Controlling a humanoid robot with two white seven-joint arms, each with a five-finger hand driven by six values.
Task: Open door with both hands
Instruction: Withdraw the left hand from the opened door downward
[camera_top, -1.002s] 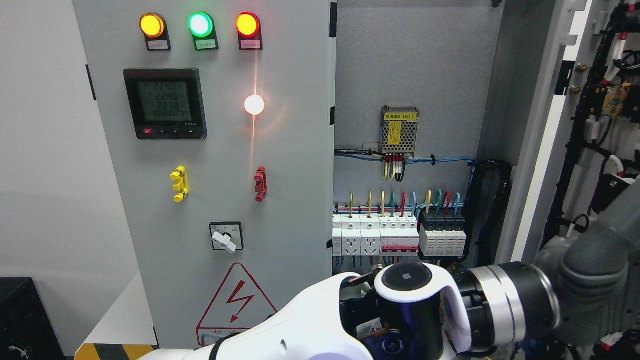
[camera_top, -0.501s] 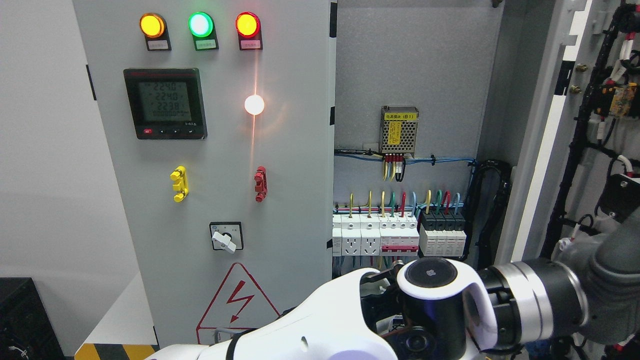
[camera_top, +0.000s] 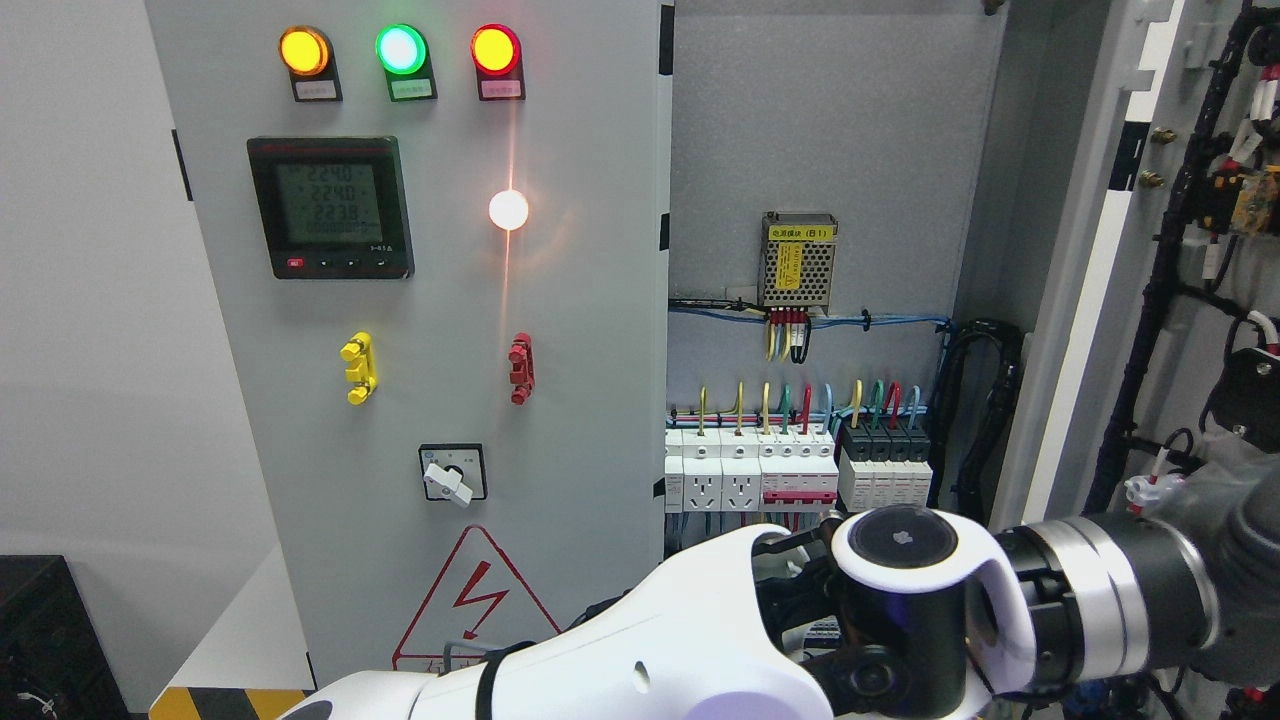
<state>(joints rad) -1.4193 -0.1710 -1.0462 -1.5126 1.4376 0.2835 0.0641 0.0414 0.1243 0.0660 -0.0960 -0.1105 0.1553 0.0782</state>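
Observation:
The grey cabinet's left door (camera_top: 420, 300) is closed and carries three lamps, a meter, and yellow and red handles. The right door (camera_top: 1095, 300) stands swung open to the right, with black cable bundles (camera_top: 1165, 260) on its inner face. My left arm (camera_top: 700, 640) enters at the bottom left and reaches across low in front of the cabinet. Its black-and-white joint (camera_top: 900, 545) leads to a grey forearm (camera_top: 1230, 560) at the open door. The hand lies at the frame's right edge and I cannot make it out. My right arm is out of view.
Inside the cabinet are a row of breakers and sockets (camera_top: 790, 470), coloured wires and a meshed power supply (camera_top: 798, 262). A rotary switch (camera_top: 452, 474) and a warning triangle (camera_top: 475, 600) sit low on the left door. A black box (camera_top: 40, 640) stands at lower left.
My left arm has slid to the right across the cabinet front, and the right door with its cables has swung a little further right.

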